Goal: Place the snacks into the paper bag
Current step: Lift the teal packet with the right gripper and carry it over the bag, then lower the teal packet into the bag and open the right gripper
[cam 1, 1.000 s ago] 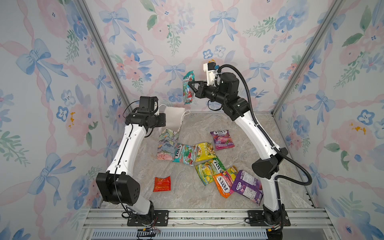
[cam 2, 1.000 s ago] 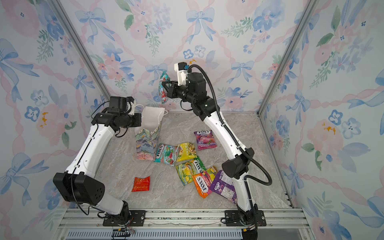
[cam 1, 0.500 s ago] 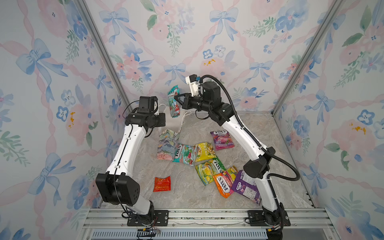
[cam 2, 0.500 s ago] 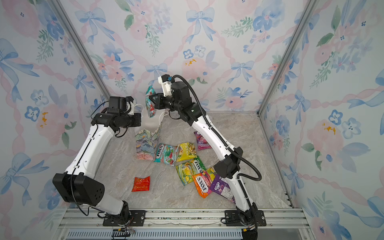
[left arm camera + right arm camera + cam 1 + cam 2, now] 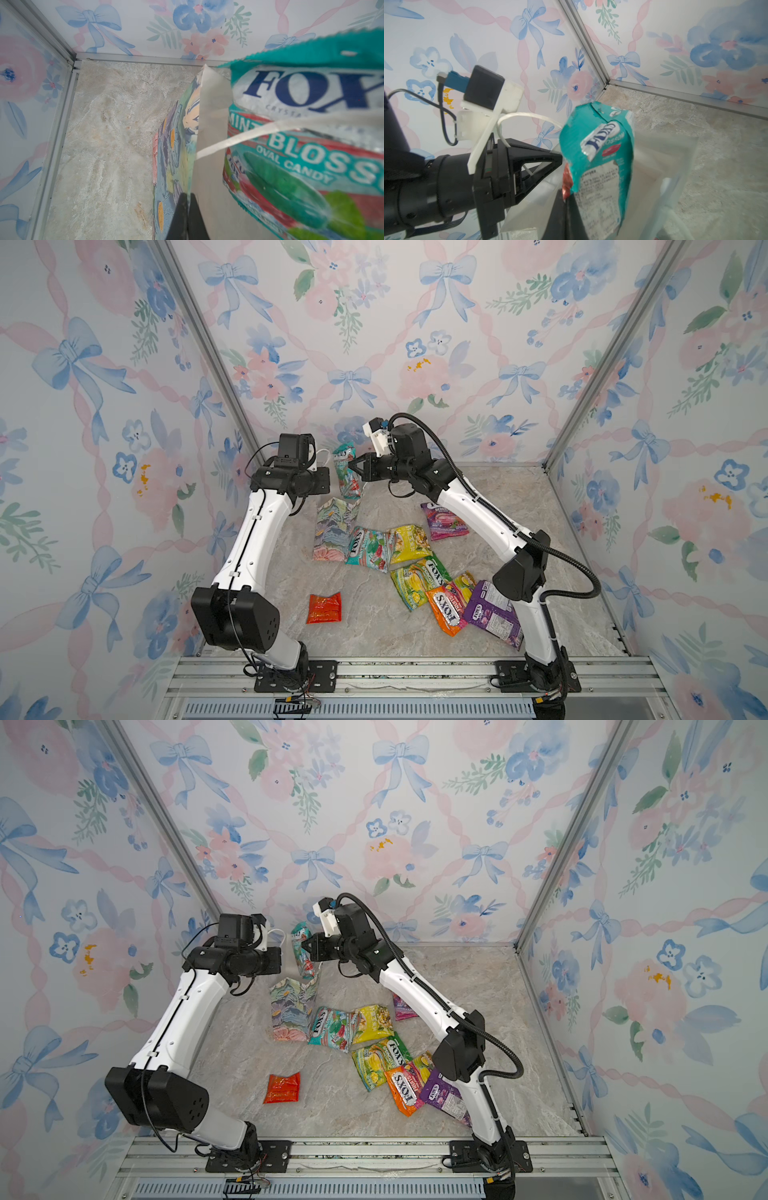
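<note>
While the teal packet [image 5: 348, 470] hangs upright at the open mouth of the paper bag [image 5: 334, 526], you have the right jaws clenched on its edge and the left jaws pinching the bag's rim; the other packets [image 5: 409, 543] lie scattered on the tabletop [image 5: 374, 639] beside it

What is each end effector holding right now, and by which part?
Left end effector: paper bag, pinched at its top rim. Right end effector: teal candy packet, clamped at one side edge.
</note>
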